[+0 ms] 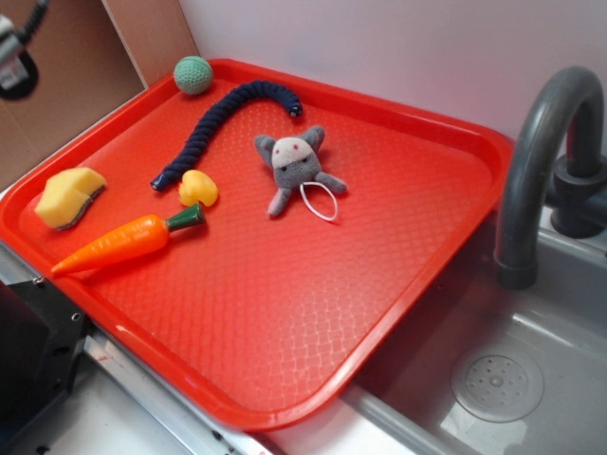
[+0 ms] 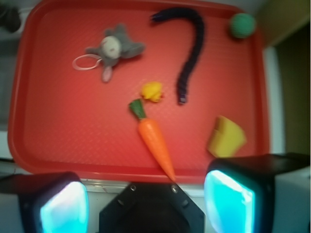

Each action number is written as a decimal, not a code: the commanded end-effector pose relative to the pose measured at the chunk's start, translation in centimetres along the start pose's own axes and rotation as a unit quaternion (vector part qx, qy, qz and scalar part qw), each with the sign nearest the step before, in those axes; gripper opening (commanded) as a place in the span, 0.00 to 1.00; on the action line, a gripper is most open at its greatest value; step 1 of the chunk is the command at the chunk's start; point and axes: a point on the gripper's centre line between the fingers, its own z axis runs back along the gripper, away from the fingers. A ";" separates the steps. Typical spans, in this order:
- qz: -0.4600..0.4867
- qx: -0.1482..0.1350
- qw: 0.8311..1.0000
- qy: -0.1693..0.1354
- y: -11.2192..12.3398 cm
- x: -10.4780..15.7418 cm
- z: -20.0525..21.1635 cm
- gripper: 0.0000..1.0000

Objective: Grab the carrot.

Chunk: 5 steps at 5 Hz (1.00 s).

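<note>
Carrot [image 2: 154,139] lies beyond the open pincer [image 2: 146,204].

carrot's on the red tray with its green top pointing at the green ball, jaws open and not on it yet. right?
Not quite: the carrot on the red tray points its green top at the grey plush toy, not the green ball, as the exterior view shows. Jaws open, clear of it.

A glossy orange plastic toy carrot [image 1: 116,244] lay on the red plastic tray [image 1: 313,303] near its front-left edge. A yellow wedge-shaped chunk [image 1: 68,197] sat near the left corner, a small yellow rounded piece [image 1: 198,188] just beside the carrot's top, a grey plush mouse [image 1: 296,167] mid-tray, a dark braided rope [image 1: 228,118] toward the back edge, and a green knitted ball [image 1: 193,75] in the back corner.
</note>
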 end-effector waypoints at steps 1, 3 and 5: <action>-0.020 0.014 0.999 0.027 1.3 1.7 -4.8 1.00; -0.036 0.034 0.998 0.045 1.8 2.8 -8.7 1.00; -0.081 0.091 0.991 0.058 0.5 1.5 -13.7 1.00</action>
